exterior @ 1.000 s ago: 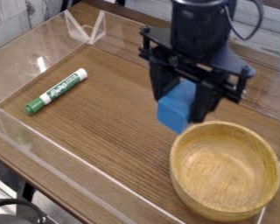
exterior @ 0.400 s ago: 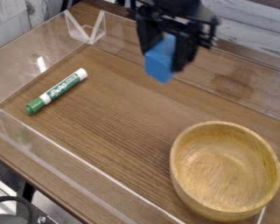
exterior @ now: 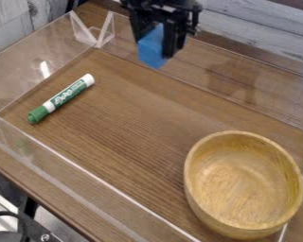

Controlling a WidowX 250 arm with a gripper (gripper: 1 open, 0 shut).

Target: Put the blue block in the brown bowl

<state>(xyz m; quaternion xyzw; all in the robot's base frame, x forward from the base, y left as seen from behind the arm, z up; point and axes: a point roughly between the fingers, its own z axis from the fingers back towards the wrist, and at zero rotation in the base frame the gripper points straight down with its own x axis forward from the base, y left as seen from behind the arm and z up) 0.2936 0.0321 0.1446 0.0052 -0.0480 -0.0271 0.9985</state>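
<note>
Showing bright blue, the small matte block (exterior: 151, 47) sits clenched in the dark jaws (exterior: 154, 40).

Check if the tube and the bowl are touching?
Apart. The camera view shows a wide stretch of bare table between the tube and the bowl.
</note>
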